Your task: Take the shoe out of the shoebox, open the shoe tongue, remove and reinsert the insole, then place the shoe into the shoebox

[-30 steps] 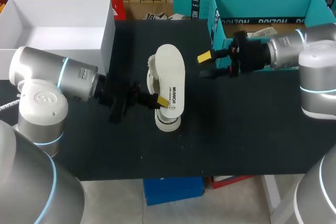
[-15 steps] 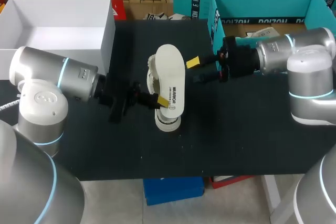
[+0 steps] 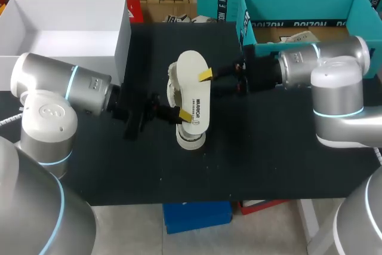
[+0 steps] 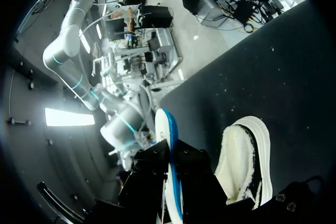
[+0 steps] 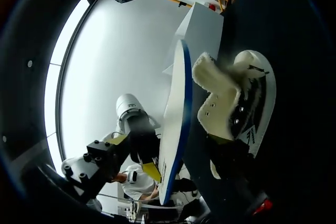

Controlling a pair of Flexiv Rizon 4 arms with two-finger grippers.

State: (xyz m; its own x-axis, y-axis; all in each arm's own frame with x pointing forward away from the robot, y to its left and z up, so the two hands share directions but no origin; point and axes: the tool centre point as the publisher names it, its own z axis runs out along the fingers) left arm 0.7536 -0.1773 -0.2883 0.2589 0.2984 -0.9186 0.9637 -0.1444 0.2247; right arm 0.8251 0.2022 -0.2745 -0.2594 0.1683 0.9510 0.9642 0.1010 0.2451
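Gripping the insole point(image 3: 194, 85) near one end in the head view, my left pincer point(image 3: 182, 116) shows one yellow tip on the printed face. Its other finger is hidden beneath. The insole covers most of the shoe point(image 3: 172, 91), which lies mid-table point(image 3: 268, 147), outside the white box point(image 3: 122, 43). My right pincer point(image 3: 210, 83) stands open at the insole's opposite edge, one yellow tip over it. Whether it touches, I cannot tell.

From the left wrist, the insole runs edge-on between my black fingers, pinched from both sides, with the yellow tips out of sight. The shoe lies just beside it, partly cut off by the pincer's body.

From the right wrist, insole and shoe stand ahead, the insole edge-on. My own fingers are dark with yellow tips, one left of the insole, the other in front of the shoe.
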